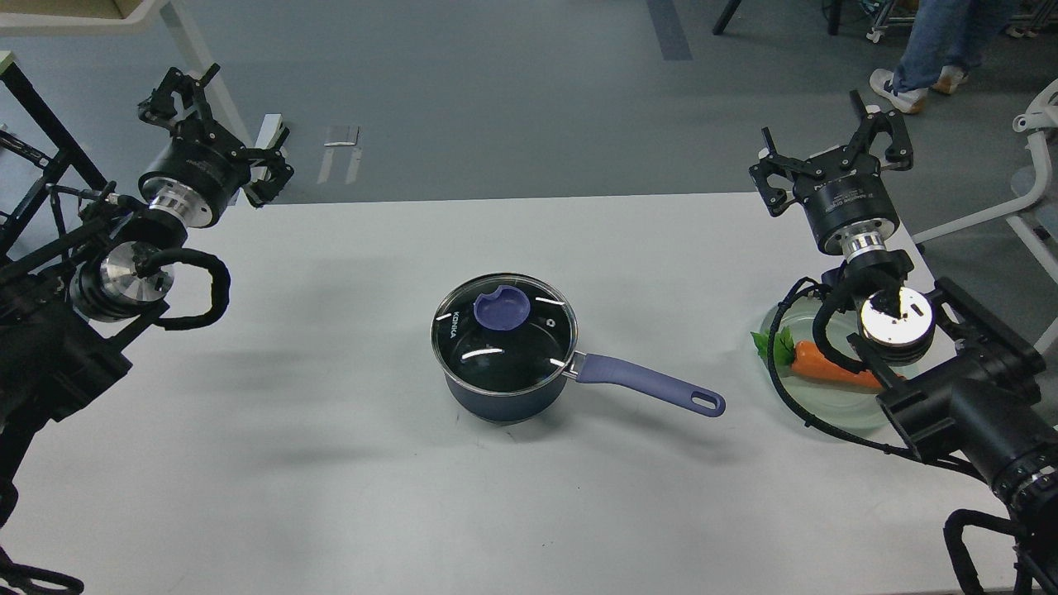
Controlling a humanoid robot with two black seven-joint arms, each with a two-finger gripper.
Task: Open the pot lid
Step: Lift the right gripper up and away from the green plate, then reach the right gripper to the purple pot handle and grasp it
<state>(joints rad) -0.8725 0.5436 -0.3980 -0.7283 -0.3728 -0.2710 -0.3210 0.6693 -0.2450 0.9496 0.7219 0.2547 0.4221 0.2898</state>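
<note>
The dark blue pot (500, 397) stands in the middle of the white table, its lavender-blue handle (653, 385) pointing right and slightly toward me. The glass lid (502, 335) rests flat on the pot, with its lavender-blue knob (502, 309) toward the far side and white "KONKA" lettering at the left. My left gripper (216, 122) is raised at the far left corner, open and empty, well away from the pot. My right gripper (835, 149) is raised at the far right edge, also open and empty.
A pale green plate (835, 403) with an orange carrot (826, 364) lies at the right edge, partly behind my right arm. The table's far edge runs just below both grippers. A person's legs (934, 49) stand on the floor at the far right.
</note>
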